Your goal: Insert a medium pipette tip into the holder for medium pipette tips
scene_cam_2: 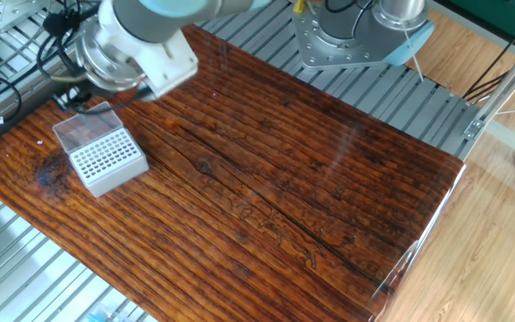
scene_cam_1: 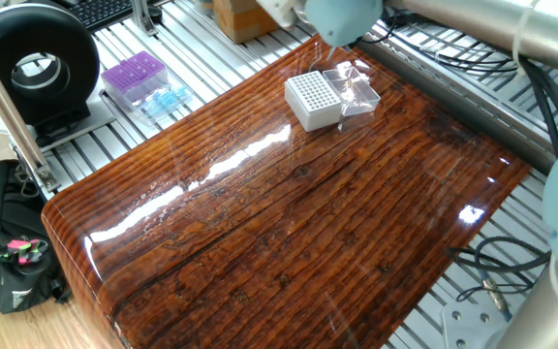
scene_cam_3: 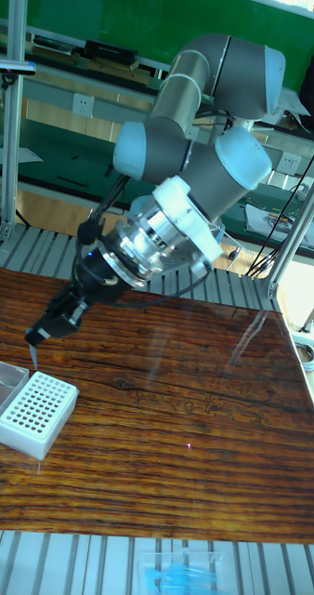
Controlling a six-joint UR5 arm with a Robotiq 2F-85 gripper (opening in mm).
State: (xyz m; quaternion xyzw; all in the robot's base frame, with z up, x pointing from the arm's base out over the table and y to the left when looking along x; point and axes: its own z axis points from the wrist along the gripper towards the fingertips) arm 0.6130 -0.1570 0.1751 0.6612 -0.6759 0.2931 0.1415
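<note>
The holder for medium pipette tips [scene_cam_1: 312, 100] is a white block with a grid of holes, at the far end of the wooden table, its clear lid [scene_cam_1: 357, 86] open beside it. In the tall fixed view my gripper [scene_cam_3: 36, 340] hangs tilted just above the holder [scene_cam_3: 36, 414] and is shut on the medium pipette tip [scene_cam_3: 32, 356], which points down over the edge between the holder and its lid [scene_cam_3: 3, 386]. The tip is clear of the holes. In the other fixed view the arm's wrist [scene_cam_2: 138, 52] hides the fingers above the holder [scene_cam_2: 105, 161].
A purple tip box [scene_cam_1: 134, 76] and a heap of light-blue tips [scene_cam_1: 166, 99] lie off the table's left side. A black round device [scene_cam_1: 33, 64], a black bag [scene_cam_1: 8, 242] and cables [scene_cam_1: 497, 276] surround the table. The arm's base [scene_cam_2: 356, 36] stands beyond the far edge.
</note>
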